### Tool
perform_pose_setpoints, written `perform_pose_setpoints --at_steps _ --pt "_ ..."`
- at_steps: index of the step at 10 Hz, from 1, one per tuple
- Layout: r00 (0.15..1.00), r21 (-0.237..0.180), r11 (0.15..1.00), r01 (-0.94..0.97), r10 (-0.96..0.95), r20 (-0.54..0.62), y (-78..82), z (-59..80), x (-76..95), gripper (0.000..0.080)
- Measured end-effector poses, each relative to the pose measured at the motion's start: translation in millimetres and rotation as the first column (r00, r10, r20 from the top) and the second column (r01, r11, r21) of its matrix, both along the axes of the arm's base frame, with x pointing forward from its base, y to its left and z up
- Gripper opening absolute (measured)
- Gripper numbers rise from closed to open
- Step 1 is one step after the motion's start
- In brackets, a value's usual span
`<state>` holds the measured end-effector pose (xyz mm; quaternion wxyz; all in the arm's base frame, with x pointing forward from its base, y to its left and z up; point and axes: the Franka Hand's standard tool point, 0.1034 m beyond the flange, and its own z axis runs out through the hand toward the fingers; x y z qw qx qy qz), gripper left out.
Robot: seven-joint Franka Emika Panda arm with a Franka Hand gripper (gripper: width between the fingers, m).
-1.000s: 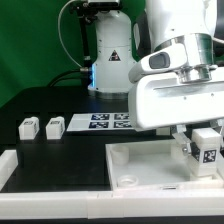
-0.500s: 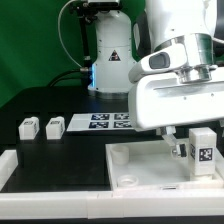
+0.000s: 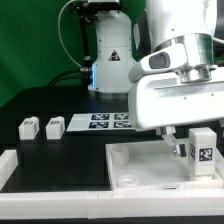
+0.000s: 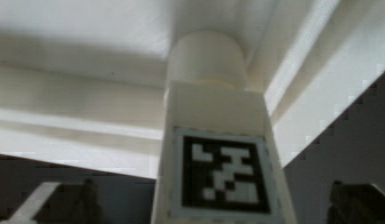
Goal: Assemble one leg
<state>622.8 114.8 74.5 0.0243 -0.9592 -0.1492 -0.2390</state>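
Observation:
A white leg (image 3: 204,151) with a square tag on its face stands upright at the corner of the large white tray-like part (image 3: 140,165), at the exterior view's right. In the wrist view the leg (image 4: 221,130) runs between my fingers, its rounded end against the tray's corner. My gripper (image 3: 193,150) straddles the leg. The dark fingers (image 4: 36,204) show a gap on each side of it, so the gripper (image 4: 198,203) is open. Two more legs (image 3: 28,127) (image 3: 55,127) lie on the black table at the left.
The marker board (image 3: 108,121) lies behind the tray. A white L-shaped part (image 3: 8,165) sits at the front left. The arm's big white body (image 3: 175,95) hangs over the tray's right half. A robot base (image 3: 112,55) stands at the back.
Since a second ago the finger beside the leg has moved apart from it toward the exterior view's left. Nothing has moved in the last half second.

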Motion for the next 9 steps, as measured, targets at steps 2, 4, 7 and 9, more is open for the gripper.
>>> perform_pose_setpoints --at_steps 2,4,7,9 --pt "0.999 -0.010 1.000 -0.011 0.010 -0.053 -0.3 21.7 3.2 0.0648" --pt "0.991 -0.022 1.000 -0.015 0.012 -0.131 -8.0 25.2 11.7 0.0648" --pt "0.897 -0.042 0.999 -0.013 -0.007 -0.441 -2.3 24.7 4.6 0.0648" --pt "0.857 -0.039 0.999 0.000 -0.021 -0.515 3.5 12.0 -1.2 0.0648"
